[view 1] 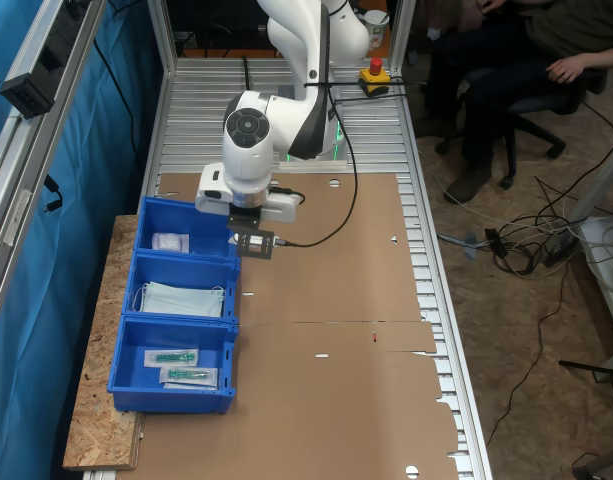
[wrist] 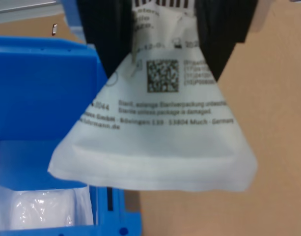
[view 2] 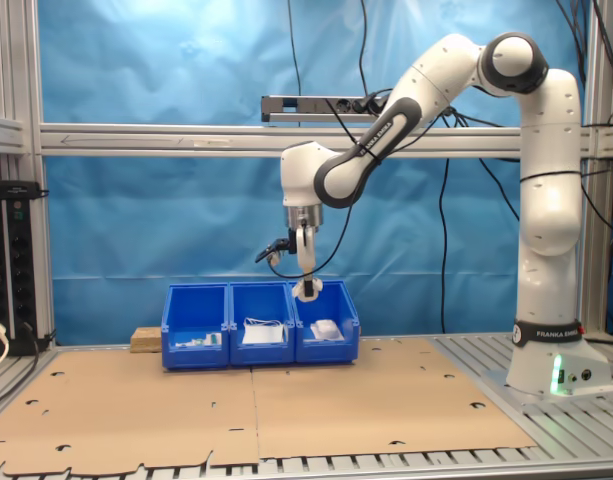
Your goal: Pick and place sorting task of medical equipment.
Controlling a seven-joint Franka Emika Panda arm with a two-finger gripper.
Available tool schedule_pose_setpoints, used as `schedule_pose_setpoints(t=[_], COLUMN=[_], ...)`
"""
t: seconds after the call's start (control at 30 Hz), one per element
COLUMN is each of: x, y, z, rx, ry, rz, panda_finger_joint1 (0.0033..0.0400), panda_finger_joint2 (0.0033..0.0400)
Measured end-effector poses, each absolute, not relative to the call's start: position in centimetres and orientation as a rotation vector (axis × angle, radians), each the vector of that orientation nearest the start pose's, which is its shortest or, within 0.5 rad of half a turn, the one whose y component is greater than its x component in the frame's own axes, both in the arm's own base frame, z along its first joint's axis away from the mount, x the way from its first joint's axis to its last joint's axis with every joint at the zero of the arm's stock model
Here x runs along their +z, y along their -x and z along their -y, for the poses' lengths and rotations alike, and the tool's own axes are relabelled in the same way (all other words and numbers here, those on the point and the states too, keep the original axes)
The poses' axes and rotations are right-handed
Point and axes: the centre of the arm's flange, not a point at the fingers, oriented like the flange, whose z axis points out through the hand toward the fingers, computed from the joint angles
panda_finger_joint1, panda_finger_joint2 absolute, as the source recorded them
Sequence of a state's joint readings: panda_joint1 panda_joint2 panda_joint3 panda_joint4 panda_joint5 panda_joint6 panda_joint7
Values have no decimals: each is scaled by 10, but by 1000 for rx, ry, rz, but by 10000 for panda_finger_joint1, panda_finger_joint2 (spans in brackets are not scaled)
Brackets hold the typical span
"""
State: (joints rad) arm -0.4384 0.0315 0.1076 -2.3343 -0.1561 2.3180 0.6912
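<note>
A white crinkly packet [wrist: 155, 142] with dark print hangs pinched by its upper edge between my two black fingers [wrist: 111, 44]. My gripper [wrist: 165, 59] is shut on it. The packet [view 2: 308, 290] hangs in the air over the inner rim of the end blue bin [view 2: 331, 305], partly over the cardboard. In the first exterior view my gripper [view 1: 254, 243] sits just beside that bin [view 1: 151, 215], at the corner nearest the robot base. A second white wrapped packet [view 1: 171, 241] [wrist: 37, 209] lies inside this bin.
Three blue bins stand in a row at the table's edge. The middle bin [view 1: 141, 275] holds pale blue face masks [view 1: 183, 298]; the last bin [view 1: 126, 385] holds green-tipped items in clear sleeves [view 1: 181, 365]. Brown cardboard [view 1: 336, 330] covers the table. People sit beyond the table's far corner [view 1: 526, 50].
</note>
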Motion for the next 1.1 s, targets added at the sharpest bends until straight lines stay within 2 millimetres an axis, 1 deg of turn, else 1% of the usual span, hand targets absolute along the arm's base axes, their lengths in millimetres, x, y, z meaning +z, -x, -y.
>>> schedule_pose_setpoints(t=[0.57,0.77,0.8,1.1], x=[303,300,300,301], y=[-451,-443,-443,-432], z=[181,197,197,222], rx=[50,43,43,33], ry=[2883,2854,2854,2807], rz=[-1497,-1547,-1547,-1628], panda_finger_joint1=[89,89,89,89], panda_finger_joint2=[89,89,89,89])
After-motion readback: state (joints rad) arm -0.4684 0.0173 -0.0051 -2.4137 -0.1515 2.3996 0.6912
